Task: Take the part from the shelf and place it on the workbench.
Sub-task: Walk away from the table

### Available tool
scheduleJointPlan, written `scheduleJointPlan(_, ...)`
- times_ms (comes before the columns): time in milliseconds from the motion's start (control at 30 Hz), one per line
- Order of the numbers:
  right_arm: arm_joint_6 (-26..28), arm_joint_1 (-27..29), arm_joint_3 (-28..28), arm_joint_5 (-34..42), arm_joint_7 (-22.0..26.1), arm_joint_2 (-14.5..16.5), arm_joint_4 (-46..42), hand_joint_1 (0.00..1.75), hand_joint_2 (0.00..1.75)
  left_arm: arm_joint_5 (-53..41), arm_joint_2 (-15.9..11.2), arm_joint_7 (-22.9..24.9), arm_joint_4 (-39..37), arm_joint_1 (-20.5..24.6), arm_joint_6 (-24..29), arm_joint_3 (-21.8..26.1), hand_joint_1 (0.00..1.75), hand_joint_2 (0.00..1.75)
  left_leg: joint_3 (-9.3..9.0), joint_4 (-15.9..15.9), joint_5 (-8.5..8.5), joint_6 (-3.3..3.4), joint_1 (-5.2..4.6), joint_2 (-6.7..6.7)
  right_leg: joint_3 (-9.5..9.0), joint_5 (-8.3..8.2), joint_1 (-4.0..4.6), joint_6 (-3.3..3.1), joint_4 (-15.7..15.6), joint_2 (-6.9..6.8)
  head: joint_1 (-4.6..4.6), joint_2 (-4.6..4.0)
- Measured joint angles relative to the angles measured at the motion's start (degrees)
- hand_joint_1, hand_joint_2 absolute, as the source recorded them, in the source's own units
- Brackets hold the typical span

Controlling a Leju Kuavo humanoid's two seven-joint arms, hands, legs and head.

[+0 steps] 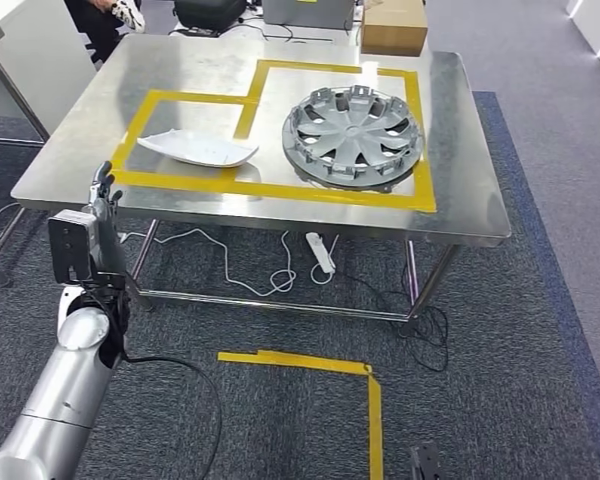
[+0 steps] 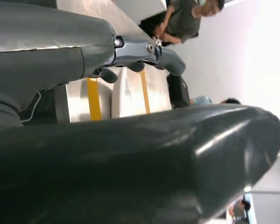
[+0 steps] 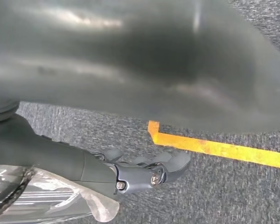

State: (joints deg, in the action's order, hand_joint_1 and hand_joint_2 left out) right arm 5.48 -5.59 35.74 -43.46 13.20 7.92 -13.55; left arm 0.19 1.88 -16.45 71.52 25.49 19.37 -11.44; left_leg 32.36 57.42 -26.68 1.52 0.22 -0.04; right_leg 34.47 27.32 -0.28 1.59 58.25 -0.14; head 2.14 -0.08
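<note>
A flat white part (image 1: 197, 148) lies on the steel workbench (image 1: 470, 170) inside the left yellow-taped outline. A silver wheel cover (image 1: 353, 132) sits in the right outline. My left hand (image 1: 104, 200) is raised just off the bench's front left corner, short of the white part. Its fingers point up and are spread, and it holds nothing. In the left wrist view its fingers (image 2: 145, 49) reach out straight, with the white part (image 2: 128, 95) beyond them. My right hand (image 3: 138, 175) hangs over the carpet with fingers extended and nothing between them and the thumb.
A cardboard box (image 1: 393, 25) stands at the bench's far edge. A power strip (image 1: 321, 252) and cables lie on the floor under the bench. Yellow floor tape (image 1: 304, 362) marks the carpet in front of me. A person (image 2: 180, 21) sits beyond the bench's far left corner.
</note>
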Motion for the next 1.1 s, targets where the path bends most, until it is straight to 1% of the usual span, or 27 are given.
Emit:
scheduleJointPlan(33,0.0,0.0,0.0,0.0,0.0,0.0,0.0,0.0,0.0,0.0,0.0,0.0,0.0,0.0,0.1,0.0,0.0,0.0,0.12,-0.2,0.3,0.39,0.14,0.06,1.04,1.56,-0.06,0.23,2.2,0.03,0.1,0.0)
scheduleJointPlan(100,0.1,0.0,0.0,-0.1,-0.1,0.0,0.0,0.0,0.0,0.0,0.0,0.0,0.0,-0.4,0.2,0.0,0.0,0.0,0.64,-0.2,0.66,0.77,0.13,0.1,4.25,5.69,-0.22,0.63,9.7,0.05,0.3,0.01)
scheduleJointPlan(133,0.1,0.0,0.0,-0.1,-0.1,0.0,0.0,0.0,0.0,0.0,0.0,0.0,0.0,-0.7,0.3,0.0,0.0,0.0,0.9,-0.2,0.8,0.82,0.12,0.11,5.67,7.13,-0.29,0.8,13.2,0.05,0.32,0.0)
scheduleJointPlan(167,0.1,0.0,0.0,-0.2,-0.2,0.0,0.0,0.0,0.0,0.0,-0.1,0.0,0.0,-1.1,0.3,0.0,0.0,0.0,1.14,-0.1,0.95,0.81,0.11,0.11,6.33,7.66,-0.35,0.94,15.1,0.04,0.31,0.0)
scheduleJointPlan(200,0.1,0.1,0.0,-0.2,-0.2,0.0,0.0,0.0,0.0,0.0,-0.1,0.0,0.0,-1.4,0.4,0.0,0.0,0.0,1.32,-0.1,1.09,0.74,0.11,0.1,5.84,7.05,-0.39,1.01,14.8,0.03,0.33,0.0)
scheduleJointPlan(233,0.1,0.1,0.0,-0.2,-0.2,0.0,0.0,0.0,0.0,0.0,-0.2,0.0,0.0,-1.6,0.4,0.0,0.0,0.0,1.43,-0.1,1.2,0.65,0.13,0.07,4.2,5.55,-0.43,0.99,12.2,0.03,0.32,0.0)
scheduleJointPlan(267,0.1,0.1,0.0,-0.2,-0.3,0.0,0.0,0.0,0.0,0.0,-0.2,0.0,0.0,-1.8,0.4,0.0,0.0,0.0,1.5,0.0,1.29,0.52,0.14,0.05,1.8,3.66,-0.46,0.88,8.1,0.03,0.33,0.01)
scheduleJointPlan(300,0.1,0.0,0.0,-0.2,-0.3,-0.1,0.0,0.0,0.0,0.0,-0.2,-0.1,0.0,-1.8,0.4,0.0,0.0,0.0,1.61,0.1,1.35,0.32,0.03,0.01,-0.6,2.28,-0.43,0.74,3.9,0.03,0.34,0.0)
scheduleJointPlan(333,0.1,-0.1,0.0,-0.2,-0.3,-0.1,0.0,0.0,0.0,-0.1,-0.2,-0.1,0.0,-1.9,0.4,0.1,0.0,0.0,1.8,0.2,1.46,0.05,-0.07,-0.02,-2.35,1.43,-0.39,0.57,0.8,0.06,0.29,0.01)
scheduleJointPlan(367,0.2,-0.2,0.0,-0.2,-0.3,-0.1,0.0,0.0,0.0,-0.1,-0.2,-0.1,0.0,-1.9,0.4,0.1,0.0,0.0,2.02,0.4,1.62,-0.3,-0.16,-0.04,-3.26,1.13,-0.32,0.39,-0.9,0.1,0.27,0.01)
scheduleJointPlan(433,0.3,-0.1,0.0,-0.2,-0.3,-0.1,0.0,0.0,0.0,-0.1,-0.3,-0.1,0.0,-2.1,0.3,0.3,0.0,0.0,2.38,0.4,2.06,-1.05,-0.17,-0.07,-3.27,1.03,-0.23,-0.08,-1.3,0.16,0.2,0.01)
scheduleJointPlan(467,0.3,0.0,0.0,-0.2,-0.3,-0.1,0.0,0.0,0.0,-0.2,-0.3,-0.2,0.0,-2.3,0.3,0.4,0.0,0.0,2.48,0.6,1.95,-1.36,-0.08,-0.09,-3.15,0.77,-0.29,-0.49,-1.3,0.11,0.25,0.0)
scheduleJointPlan(500,0.4,0.1,0.0,-0.2,-0.3,-0.1,0.0,0.0,0.0,-0.2,-0.3,-0.2,0.0,-2.4,0.2,0.5,0.0,0.0,2.77,1.3,1.23,-1.67,-0.01,-0.1,-3.03,0.48,-0.36,-0.93,-1.4,0.05,0.18,0.0)
scheduleJointPlan(533,0.4,0.1,0.0,-0.3,-0.3,-0.1,0.0,0.0,0.0,-0.2,-0.4,-0.3,0.0,-2.5,0.2,0.7,0.0,0.0,3.47,3.1,-0.26,-1.96,0.04,-0.11,-2.86,0.18,-0.44,-1.39,-1.5,-0.02,0.08,0.0)
scheduleJointPlan(567,0.4,0.0,0.0,-0.3,-0.3,-0.1,0.0,0.0,0.0,-0.2,-0.4,-0.3,0.0,-2.7,0.2,0.8,0.0,0.0,4.66,6.2,-2.42,-2.24,0.12,-0.1,-2.6,-0.1,-0.48,-1.75,-1.6,-0.1,-0.01,0.0)
scheduleJointPlan(633,0.3,0.0,0.0,-0.3,-0.3,-0.1,0.0,0.0,0.0,-0.2,-0.4,-0.3,0.0,-3.1,0.2,1.0,0.0,0.0,7.56,14.1,-6.67,-2.64,0.17,-0.1,-1.88,-0.57,-0.4,-2.04,-1.5,-0.11,-0.15,0.0)
scheduleJointPlan(667,0.3,0.0,0.0,-0.3,-0.3,-0.1,0.0,0.0,0.0,-0.2,-0.4,-0.4,0.0,-3.4,0.2,1.0,0.0,0.0,8.29,16.7,-7.64,-2.71,0.18,-0.09,-1.51,-0.81,-0.36,-2.06,-1.5,-0.12,-0.15,-0.01)
scheduleJointPlan(700,0.3,0.1,0.0,-0.3,-0.3,-0.1,0.0,0.0,0.0,-0.2,-0.5,-0.4,0.0,-3.7,0.2,1.0,0.0,0.0,8.03,17.2,-7.51,-2.68,0.18,-0.09,-1.18,-1.03,-0.34,-2.0,-1.4,-0.11,-0.15,-0.01)
scheduleJointPlan(733,0.3,0.2,0.0,-0.3,-0.3,-0.1,0.0,0.0,0.0,-0.2,-0.5,-0.4,0.0,-3.8,0.2,1.1,0.0,0.0,6.59,15.2,-6.36,-2.55,0.17,-0.09,-0.9,-1.23,-0.32,-1.91,-1.4,-0.09,-0.16,-0.01)
scheduleJointPlan(800,0.3,0.2,0.0,-0.3,-0.3,-0.1,0.0,0.0,0.0,-0.2,-0.5,-0.4,0.1,-3.8,0.2,1.1,0.0,0.0,1.63,6.9,-3.26,-2.07,0.09,-0.1,-0.55,-1.54,-0.22,-1.6,-1.2,-0.08,-0.14,-0.01)
scheduleJointPlan(833,0.3,0.1,0.0,-0.3,-0.3,-0.1,0.0,0.0,0.0,-0.2,-0.4,-0.4,0.1,-3.7,0.2,1.1,0.0,0.0,-0.38,3.3,-2.25,-1.79,0.0,-0.1,-0.38,-1.67,-0.11,-1.39,-1.1,-0.08,-0.11,-0.01)
scheduleJointPlan(867,0.3,0.1,0.0,-0.3,-0.3,-0.1,0.0,0.0,0.0,-0.2,-0.4,-0.4,0.2,-3.7,0.2,1.2,0.0,0.0,-1.5,1.0,-1.79,-1.52,-0.1,-0.11,-0.2,-1.85,-0.02,-1.11,-1.0,-0.09,-0.08,-0.01)
scheduleJointPlan(967,0.3,0.1,0.0,-0.3,-0.3,-0.1,0.0,0.0,0.0,-0.2,-0.5,-0.5,0.3,-3.8,0.2,1.3,0.0,0.0,-1.37,0.1,-1.2,-0.63,-0.24,-0.07,0.28,-2.38,-0.11,-0.06,-0.9,-0.1,-0.08,0.01)
scheduleJointPlan(1000,0.3,0.1,0.0,-0.3,-0.3,-0.1,0.0,0.0,0.0,-0.2,-0.5,-0.5,0.3,-3.8,0.2,1.3,0.0,0.0,-1.18,0.0,-0.81,-0.24,-0.15,-0.01,0.69,-1.85,-0.18,0.26,-0.4,-0.06,-0.07,0.01)
scheduleJointPlan(1033,0.3,0.1,0.0,-0.3,-0.3,-0.1,0.0,0.0,0.0,-0.2,-0.5,-0.5,0.3,-3.7,0.2,1.3,0.0,0.0,-0.93,-0.2,-0.39,0.19,-0.03,0.05,1.41,-0.63,-0.23,0.56,1.0,-0.02,0.0,0.01)
scheduleJointPlan(1067,0.3,0.1,0.0,-0.3,-0.3,-0.1,0.0,0.0,0.0,-0.2,-0.4,-0.6,0.3,-3.7,0.2,1.4,0.0,0.0,-0.55,-0.3,0.04,0.53,0.08,0.11,2.65,1.38,-0.3,0.81,3.7,0.02,0.06,0.01)
scheduleJointPlan(1100,0.3,0.1,0.0,-0.3,-0.3,-0.1,0.0,0.0,0.0,-0.2,-0.4,-0.6,0.3,-3.7,0.2,1.4,0.0,0.0,-0.06,-0.3,0.38,0.73,0.06,0.13,4.22,3.77,-0.33,1.06,7.5,0.04,0.12,0.0)
